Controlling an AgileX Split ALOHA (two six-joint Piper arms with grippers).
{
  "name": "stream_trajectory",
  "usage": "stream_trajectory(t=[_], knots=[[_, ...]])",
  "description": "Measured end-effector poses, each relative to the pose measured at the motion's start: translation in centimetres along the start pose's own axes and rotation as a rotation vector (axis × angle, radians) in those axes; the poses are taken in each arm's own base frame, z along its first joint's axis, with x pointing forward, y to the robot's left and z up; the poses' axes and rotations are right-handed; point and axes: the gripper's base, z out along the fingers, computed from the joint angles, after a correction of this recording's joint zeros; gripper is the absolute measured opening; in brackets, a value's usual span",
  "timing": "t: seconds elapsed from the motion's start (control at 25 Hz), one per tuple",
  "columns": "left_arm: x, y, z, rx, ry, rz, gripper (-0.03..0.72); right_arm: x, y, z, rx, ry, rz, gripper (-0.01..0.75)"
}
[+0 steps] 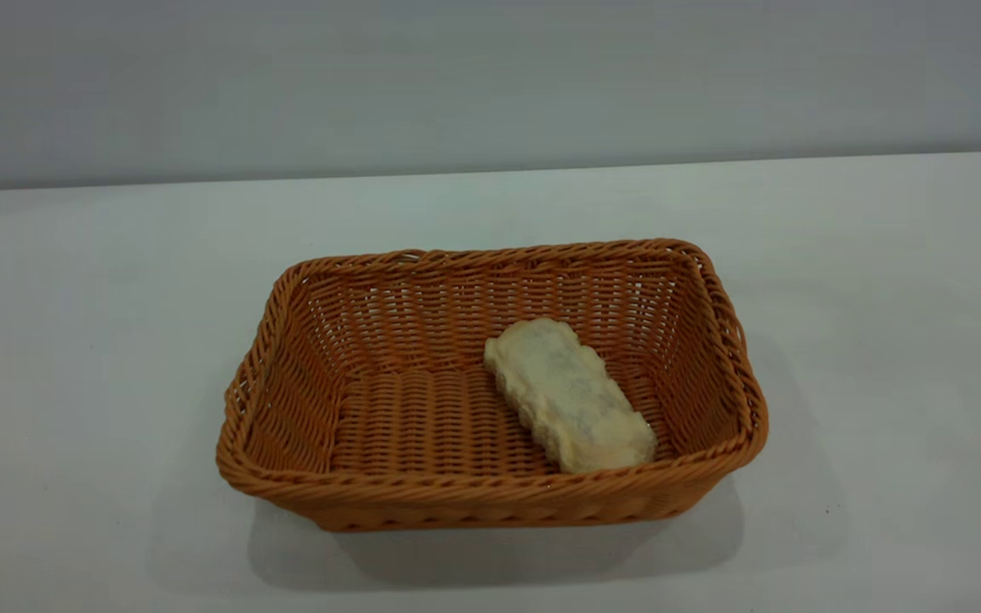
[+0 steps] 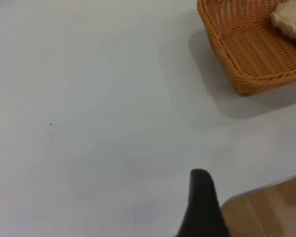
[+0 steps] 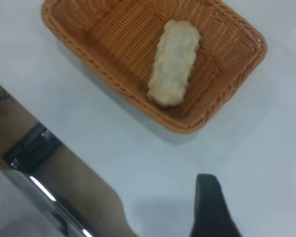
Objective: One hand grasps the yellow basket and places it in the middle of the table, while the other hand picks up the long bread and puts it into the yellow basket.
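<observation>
White desk, grey wall behind. Yellow basket mid-desk, long bread inside it, pale underside up, toward the basket's right end. Left fingers and right fingers off the basket, over bare desk near its edge; spread or pressed together, can't tell.

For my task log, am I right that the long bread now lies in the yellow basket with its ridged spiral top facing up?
Not quite: the long bread lies in the yellow basket, but its pale, bumpy underside faces up, as the exterior view shows.
</observation>
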Motion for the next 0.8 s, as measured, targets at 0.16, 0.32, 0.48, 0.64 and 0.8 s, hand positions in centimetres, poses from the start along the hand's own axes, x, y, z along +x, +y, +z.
stream_trajectory(t=[0.16,0.32,0.48,0.64,0.8], knots=[[0.2,0.0,0.2,0.000,-0.001,-0.001,0.585,2.9,0.8,-1.8,0.002,-0.041,0.008,0.498],[0.4,0.0,0.5,0.000,0.011,-0.005,0.585,6.2,1.6,-3.1,0.003,-0.068,0.013,0.498],[0.6,0.0,1.0,0.000,0.018,-0.023,0.585,9.3,2.2,-3.8,0.018,-0.117,0.019,0.498],[0.6,0.0,1.0,0.000,0.016,-0.030,0.585,12.4,2.5,-3.8,0.056,-0.139,0.049,0.498],[0.6,0.0,1.1,0.000,0.016,-0.031,0.585,14.8,2.5,-4.3,0.107,-0.144,0.088,0.498]])
